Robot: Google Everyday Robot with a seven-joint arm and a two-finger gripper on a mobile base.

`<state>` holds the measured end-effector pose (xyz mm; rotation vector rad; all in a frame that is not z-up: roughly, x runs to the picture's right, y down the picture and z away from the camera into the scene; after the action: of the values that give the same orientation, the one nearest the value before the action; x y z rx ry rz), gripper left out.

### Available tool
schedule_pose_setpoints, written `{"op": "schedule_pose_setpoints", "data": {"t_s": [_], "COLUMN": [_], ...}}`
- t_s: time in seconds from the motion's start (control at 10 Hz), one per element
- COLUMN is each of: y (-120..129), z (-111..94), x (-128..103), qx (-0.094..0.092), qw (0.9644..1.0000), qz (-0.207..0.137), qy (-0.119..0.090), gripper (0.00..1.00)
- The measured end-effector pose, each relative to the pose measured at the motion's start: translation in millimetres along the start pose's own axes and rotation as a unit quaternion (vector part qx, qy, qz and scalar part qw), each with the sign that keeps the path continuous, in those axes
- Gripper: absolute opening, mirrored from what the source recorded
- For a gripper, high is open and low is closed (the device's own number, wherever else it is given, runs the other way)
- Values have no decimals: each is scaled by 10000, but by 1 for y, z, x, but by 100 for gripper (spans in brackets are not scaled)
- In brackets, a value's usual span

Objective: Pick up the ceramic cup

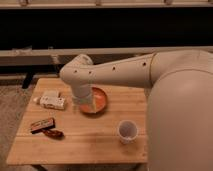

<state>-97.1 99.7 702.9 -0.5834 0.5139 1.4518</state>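
One ceramic cup (127,131) sits apart from the gripper (83,104), which is over the bowl (102,96), opening unclear.

White ceramic cup (127,131), orange bowl (100,99) (cream pincer (83,104) over it), tan table (100,144).

No legible text (box (52,101) included)

End effector visible below arm (115,70), orange bowl (100,98) partly covered
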Motion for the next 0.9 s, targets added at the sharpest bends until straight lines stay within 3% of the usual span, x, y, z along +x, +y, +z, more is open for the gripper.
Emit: {"op": "schedule_pose_setpoints", "data": {"t_s": [0.3,0.6,0.9], "y": [-29,-30,-61], "z": [-1,0,0], "x": [8,11,25], "qx": [-31,-97,-103], "qw": [9999,9998,9996], "qz": [120,189,267], "qy": [-39,-67,-85], "gripper": [65,65,65]}}
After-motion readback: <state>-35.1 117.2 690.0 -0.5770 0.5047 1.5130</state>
